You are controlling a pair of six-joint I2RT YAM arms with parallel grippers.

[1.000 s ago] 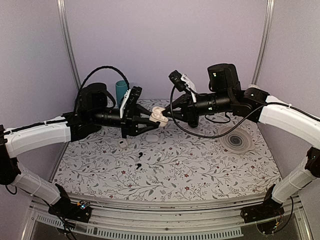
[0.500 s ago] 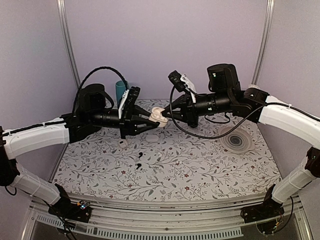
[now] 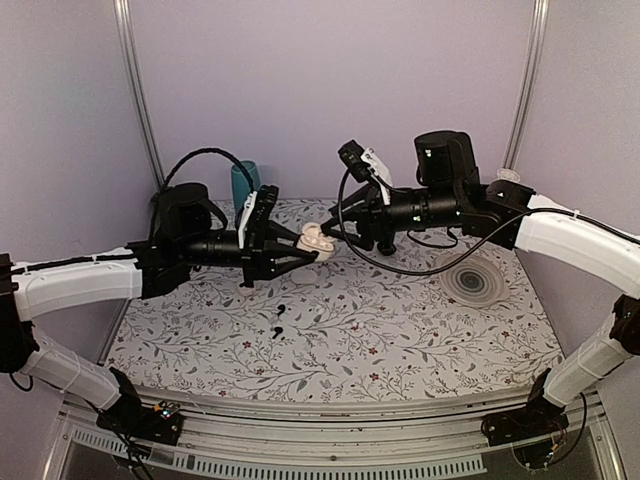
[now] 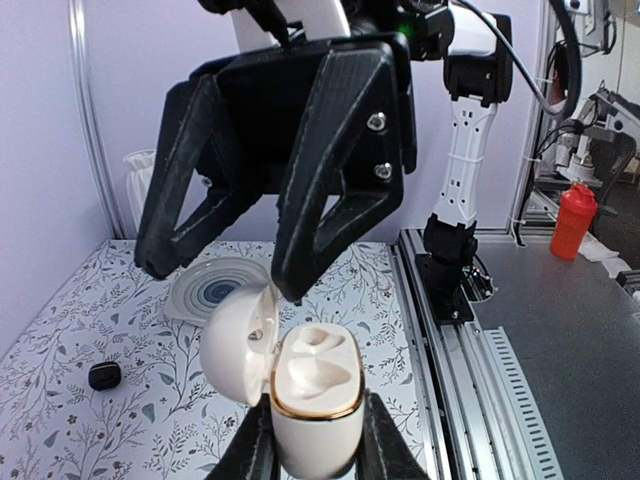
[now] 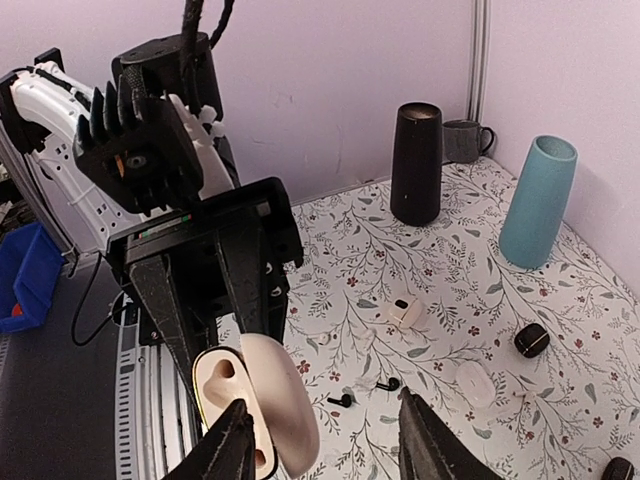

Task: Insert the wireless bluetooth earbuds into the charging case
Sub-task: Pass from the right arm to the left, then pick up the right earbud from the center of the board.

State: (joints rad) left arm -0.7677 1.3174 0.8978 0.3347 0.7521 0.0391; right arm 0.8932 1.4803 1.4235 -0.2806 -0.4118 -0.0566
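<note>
My left gripper (image 4: 315, 448) is shut on the lower body of the white charging case (image 4: 315, 400) and holds it in the air above the back of the table. The case's lid (image 4: 235, 345) is swung open, and both hollows inside show nothing in them. In the top view the case (image 3: 318, 238) sits between the two grippers. My right gripper (image 5: 325, 440) stands open around the lid (image 5: 285, 400) without touching it. Two small black earbuds (image 3: 283, 309) (image 3: 277, 330) lie on the floral table below, also in the right wrist view (image 5: 341, 400) (image 5: 388, 384).
A teal vase (image 3: 243, 180), a black cylinder (image 5: 415, 163) and a mug (image 5: 462, 140) stand at the back left. Another open white case (image 5: 403, 313), a shut white case (image 5: 475, 383) and a black pebble case (image 5: 531, 340) lie there. A ringed plate (image 3: 472, 280) lies at the right.
My right gripper has opened and let go of the lid. The left arm has shifted slightly down and left with the case in its grip.
</note>
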